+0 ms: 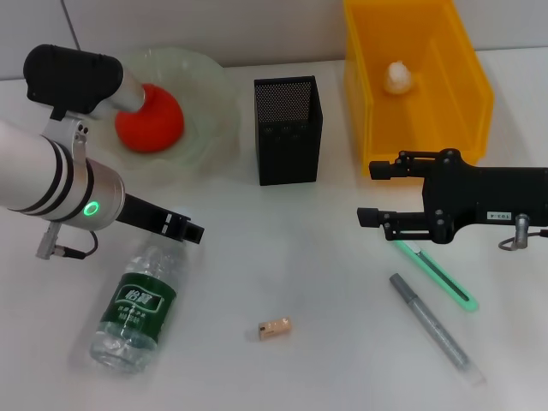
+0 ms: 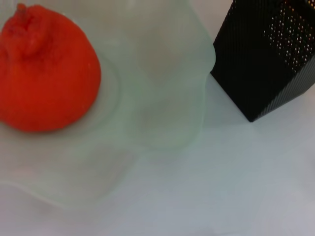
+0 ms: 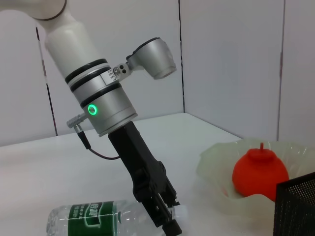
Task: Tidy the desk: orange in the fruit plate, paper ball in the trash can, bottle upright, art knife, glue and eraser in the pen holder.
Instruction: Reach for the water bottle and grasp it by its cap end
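1. While the orange (image 1: 151,120) sits in the fruit plate (image 1: 210,103) at upper left of the head view, the bottle (image 1: 137,306) lies on its side at lower left, cap end up toward the left gripper (image 1: 190,229).
2. Left gripper: is down at the bottle's cap end, left of centre; fingers look partly open with the bottle's neck between them, though the right wrist view shows them only side-on.
3. Right gripper (image 1: 374,190): at right of the head view, pointing toward the centre, jaws spread apart one above the other, nothing held.
4. Pen holder (image 1: 288,128): upright at upper centre, between the fruit plate and the trash can (image 1: 462,86); inside not readable.
5. Paper ball (image 1: 399,77): lies inside the trash can, upper right.
6. Eraser (image 1: 275,328): flat on the desk (image 1: 325,282) at lower centre, well apart from both grippers.
7. Green-edged knife (image 1: 441,278): lies diagonally just below the right gripper; its upper end is under the lower jaw.
8. Grey pen-like stick (image 1: 432,325): lies diagonally at lower right, beside the knife, not touching it.
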Controlling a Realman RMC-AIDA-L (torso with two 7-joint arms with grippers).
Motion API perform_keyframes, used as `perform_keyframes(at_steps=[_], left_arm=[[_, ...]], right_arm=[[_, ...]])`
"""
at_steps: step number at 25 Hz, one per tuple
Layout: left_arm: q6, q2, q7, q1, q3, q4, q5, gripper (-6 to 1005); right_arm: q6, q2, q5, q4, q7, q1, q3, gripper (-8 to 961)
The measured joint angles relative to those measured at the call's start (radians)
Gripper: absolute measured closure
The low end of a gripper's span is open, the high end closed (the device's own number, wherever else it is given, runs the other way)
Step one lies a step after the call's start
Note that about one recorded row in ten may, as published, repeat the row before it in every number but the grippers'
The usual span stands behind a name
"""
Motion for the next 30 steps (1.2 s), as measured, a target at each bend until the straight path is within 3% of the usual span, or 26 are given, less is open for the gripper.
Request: perform_keyframes(at_steps=[13, 18, 30], left_arm=[[0.004, 0.0, 0.0, -0.007, 0.0, 0.005, 0.0, 442], [0.006, 0.0, 0.001, -0.012, 0.002, -0.001, 0.0, 539], [0.006, 0.0, 0.002, -0.012, 0.011, 0.003, 0.027, 545]], right_arm=[[0.0, 0.0, 0.0, 0.0, -0.01, -0.002, 0.0, 244], [0.0, 0.0, 0.0, 0.0, -0.01, 0.001, 0.0, 244], [0.002, 0.0, 0.0, 0.0, -0.011, 0.005, 0.003, 243]])
